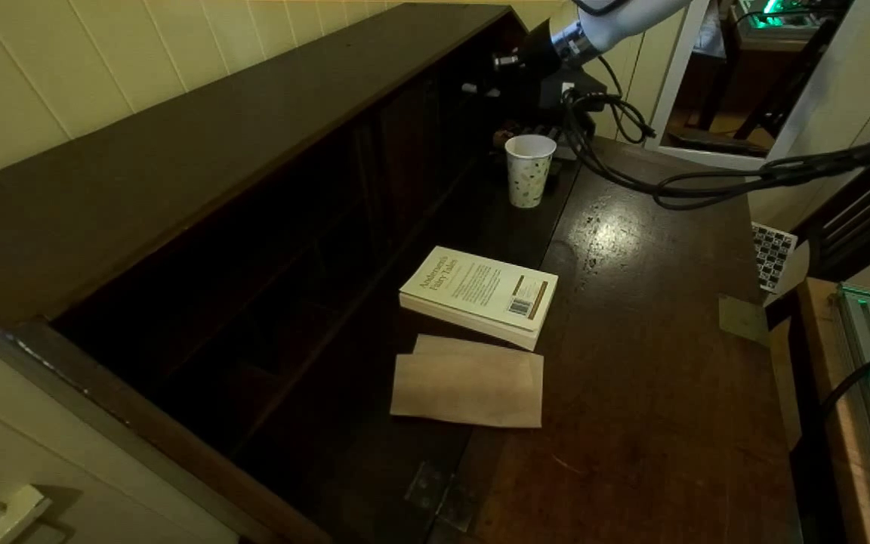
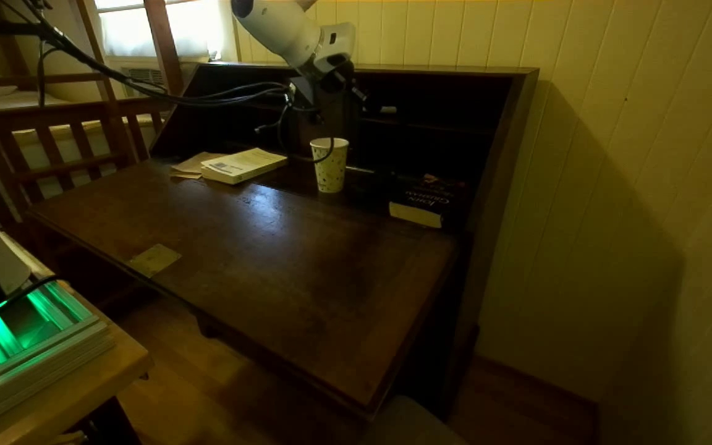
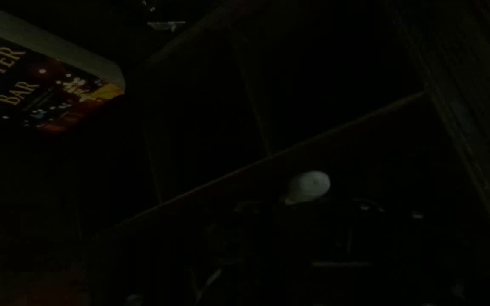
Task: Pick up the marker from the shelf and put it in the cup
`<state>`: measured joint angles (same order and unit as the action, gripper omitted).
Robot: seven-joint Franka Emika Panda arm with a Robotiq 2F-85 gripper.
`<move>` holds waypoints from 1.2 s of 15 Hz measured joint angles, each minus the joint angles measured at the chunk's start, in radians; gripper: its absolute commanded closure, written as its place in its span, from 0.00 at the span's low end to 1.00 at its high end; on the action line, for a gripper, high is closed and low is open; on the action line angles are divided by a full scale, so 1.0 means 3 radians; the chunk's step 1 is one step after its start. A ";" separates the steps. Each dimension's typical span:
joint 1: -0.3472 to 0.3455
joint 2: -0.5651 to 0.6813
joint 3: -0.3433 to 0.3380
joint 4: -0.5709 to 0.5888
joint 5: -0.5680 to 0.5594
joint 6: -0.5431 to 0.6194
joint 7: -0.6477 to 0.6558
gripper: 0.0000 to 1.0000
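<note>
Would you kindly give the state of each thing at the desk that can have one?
Cup: upright, nothing poking above its rim.
Marker: white end showing, it seems; whether held, unclear.
Claw: too dark to tell open or shut.
White-covered book: closed, barcode side up.
Dark book: closed, cover up.
Brown paper: lying flat.
Desk flap: folded down.

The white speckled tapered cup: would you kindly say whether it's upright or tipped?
Upright: both exterior views show the cup on its narrower end, mouth uppermost.
</note>
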<state>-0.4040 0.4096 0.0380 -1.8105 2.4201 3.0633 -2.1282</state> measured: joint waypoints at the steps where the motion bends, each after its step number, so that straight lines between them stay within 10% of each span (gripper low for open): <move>1: 0.0000 -0.0034 0.0002 -0.0016 0.0001 0.0033 0.0004 0.93; 6: -0.0038 -0.0244 0.0105 -0.0206 -0.0065 0.0185 0.0015 0.93; 11: 0.0412 -0.0471 -0.0213 -0.0667 -0.1148 0.0180 0.1062 0.93; 18: 0.0293 -0.0744 -0.0127 -0.1065 -0.1870 0.0115 0.1546 0.93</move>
<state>-0.3162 0.1865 -0.0001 -2.1300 1.8589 3.0977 -1.6642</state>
